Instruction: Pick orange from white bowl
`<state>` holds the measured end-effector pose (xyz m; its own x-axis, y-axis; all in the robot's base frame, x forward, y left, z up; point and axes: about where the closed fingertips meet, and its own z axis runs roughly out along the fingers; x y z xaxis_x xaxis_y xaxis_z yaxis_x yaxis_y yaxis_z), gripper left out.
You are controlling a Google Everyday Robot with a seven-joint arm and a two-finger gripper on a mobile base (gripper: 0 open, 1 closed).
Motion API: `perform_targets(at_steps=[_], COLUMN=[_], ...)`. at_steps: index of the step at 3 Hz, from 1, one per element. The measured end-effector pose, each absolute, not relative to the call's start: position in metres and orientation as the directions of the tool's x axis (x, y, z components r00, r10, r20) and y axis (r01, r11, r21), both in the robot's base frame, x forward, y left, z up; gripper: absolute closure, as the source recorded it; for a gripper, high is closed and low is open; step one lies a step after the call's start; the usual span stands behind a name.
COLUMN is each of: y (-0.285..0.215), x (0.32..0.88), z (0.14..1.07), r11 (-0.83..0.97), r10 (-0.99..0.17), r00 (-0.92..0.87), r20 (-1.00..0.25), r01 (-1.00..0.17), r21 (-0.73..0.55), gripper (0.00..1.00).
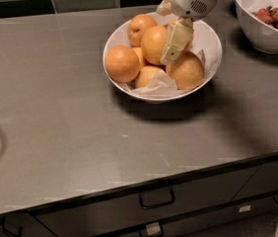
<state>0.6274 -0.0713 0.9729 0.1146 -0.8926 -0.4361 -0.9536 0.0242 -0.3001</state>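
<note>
grey counter [80,132]; gripper [171,53] beside orange [153,42] in white bowl [214,43]

Bowl [212,39] mid-tabletop [70,127], fruit piled inside. Tool [172,51] over the bowl's rear half, just right of the orange [153,43]. Second bowl [264,36] right-rear of it.

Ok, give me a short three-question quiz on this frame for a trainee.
1. True or false: the gripper is above the white bowl, over the oranges.
2. What lines that bowl? A) crumpled white paper B) blue cloth C) foil
3. Fill in: the second bowl, at the far right, holds red ___ pieces.
Key: 1 true; 2 A; 3 fruit.
</note>
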Motion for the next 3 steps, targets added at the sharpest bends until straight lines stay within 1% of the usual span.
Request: perform_targets(at_steps=[1,3], y=[-0.0735,-0.0714], x=[0.6296,0.6293], z=[0.9676,0.9636], r11=[0.030,0.058], r10=[-0.891,-0.887], r00=[0.105,0.079], r20=[-0.441,-0.454], r01=[-0.957,-0.958], r21=[-0.287,-0.280], gripper=[0.15,0.15])
